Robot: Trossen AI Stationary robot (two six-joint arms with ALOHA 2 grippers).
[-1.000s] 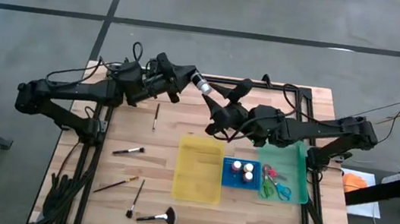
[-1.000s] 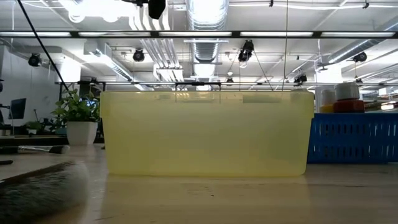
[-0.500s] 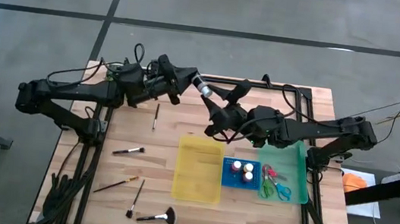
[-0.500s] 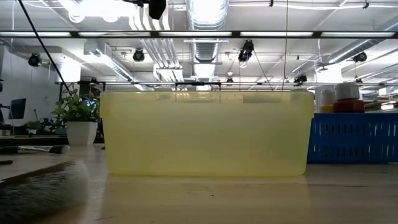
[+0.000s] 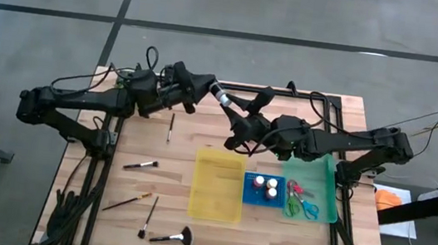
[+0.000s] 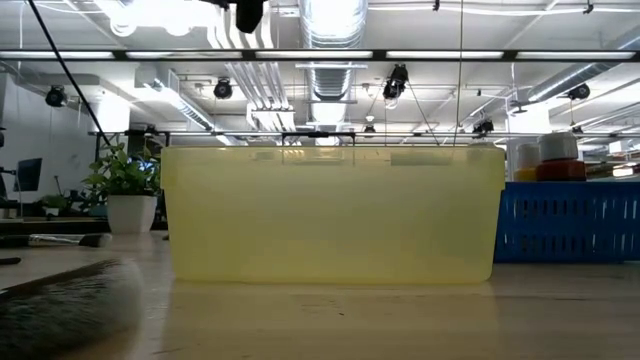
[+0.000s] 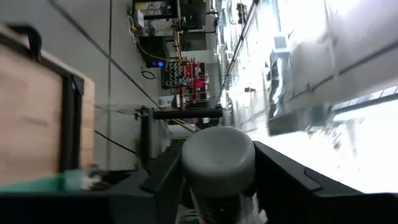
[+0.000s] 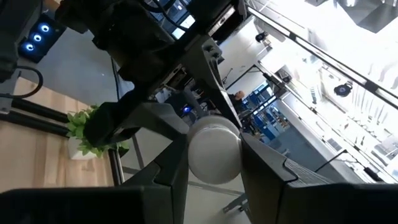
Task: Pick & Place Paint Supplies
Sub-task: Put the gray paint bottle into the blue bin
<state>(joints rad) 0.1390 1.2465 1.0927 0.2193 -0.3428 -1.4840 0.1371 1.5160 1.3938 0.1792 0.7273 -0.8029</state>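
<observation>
A small paint bottle with a pale grey cap [image 5: 222, 95] hangs in the air over the table's far middle, between my two grippers. My left gripper [image 5: 209, 84] is opening around it from the left. My right gripper [image 5: 235, 110] meets it from the right, fingers on both sides of the cap. Thin paintbrushes [image 5: 140, 165] [image 5: 170, 126] and a black fan brush [image 5: 173, 236] lie flat on the table's left half. More bottles [image 5: 266, 185] stand in the blue tray [image 5: 250, 198]. Scissors [image 5: 301, 202] lie in the green tray [image 5: 326, 173]. My left gripper is loosening its two fingers from around the bottle's body [image 7: 219, 208], coming level from the table's left. The bottle is lifted clear and lies level, its cap [image 7: 217, 157] pointing away toward the right arm. My right gripper has the bottle's cap end [image 8: 214, 152] between its two fingers [image 8: 171, 177], which lie against both sides of it. It comes from the table's right, slanting toward the far left.
A yellow tray [image 5: 215, 206] sits mid-table, left of the blue and green trays; it fills the low view [image 6: 335, 215], the blue tray [image 6: 570, 220] to its right. A potted plant [image 6: 125, 190] stands at the left. The fan brush's bristles [image 6: 60, 305] blur the near corner.
</observation>
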